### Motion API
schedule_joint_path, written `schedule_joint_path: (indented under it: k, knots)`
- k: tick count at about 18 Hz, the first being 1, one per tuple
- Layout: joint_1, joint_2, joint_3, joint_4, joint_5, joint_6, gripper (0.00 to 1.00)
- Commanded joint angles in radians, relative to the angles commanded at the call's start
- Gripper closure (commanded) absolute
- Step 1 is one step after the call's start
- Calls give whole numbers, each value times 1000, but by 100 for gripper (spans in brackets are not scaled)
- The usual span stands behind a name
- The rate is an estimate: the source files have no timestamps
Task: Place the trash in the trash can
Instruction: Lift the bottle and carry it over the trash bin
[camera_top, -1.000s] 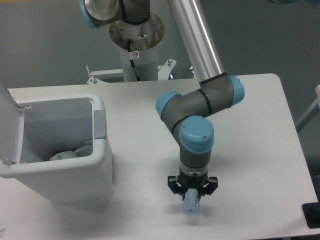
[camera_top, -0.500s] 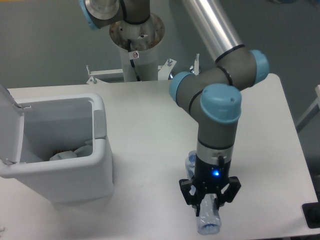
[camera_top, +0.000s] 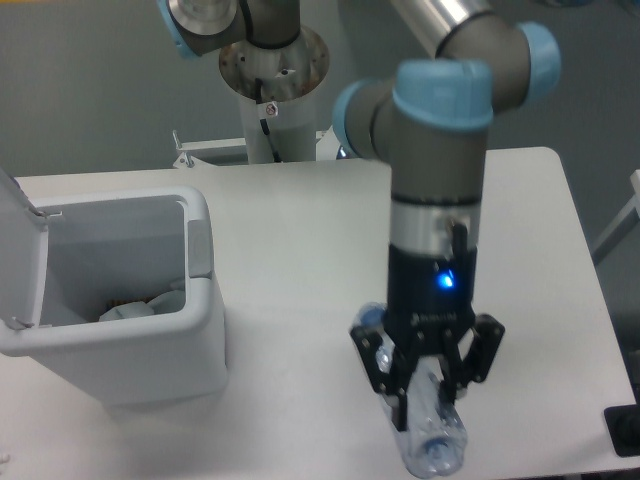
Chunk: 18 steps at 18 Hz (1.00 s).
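From my seat I see the arm (camera_top: 437, 150) reaching down over the right half of the table (camera_top: 300, 280), its wrist tilted well away from straight down and a small blue light lit on the black section above the fingers. The gripper (camera_top: 428, 385) is clamped on the bottle (camera_top: 432, 430): the black fingers (camera_top: 398, 375) sit on either side of the clear, bluish plastic, touching it along the upper body. The bottle hangs lengthwise toward the camera, its rounded lower end showing below the fingers near the front edge of the table, and a bit of it peeks out behind the left finger. It is held well clear of the table.

The can (camera_top: 120, 340) stands at the left side of the table, well apart from the gripper. Its lid (camera_top: 20, 240) is swung open and stands upright at the far left, and the grey tab (camera_top: 200, 248) is on the side wall facing the arm. Inside, low against the bottom, I can make out pale crumpled stuff (camera_top: 135, 308), probably the wrapper, though it is too dim to be sure. The arm's base column (camera_top: 275, 110) rises behind the table, between the can and the gripper.
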Motion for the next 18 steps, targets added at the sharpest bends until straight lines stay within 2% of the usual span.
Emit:
schedule_joint_path:
  k: [5, 11, 18]
  knots:
    - [-84, 80, -23, 0, -8, 2, 51]
    - [-196, 160, -150, 2, -8, 9, 52]
    - [-311, 166, -205, 2, -8, 0, 51]
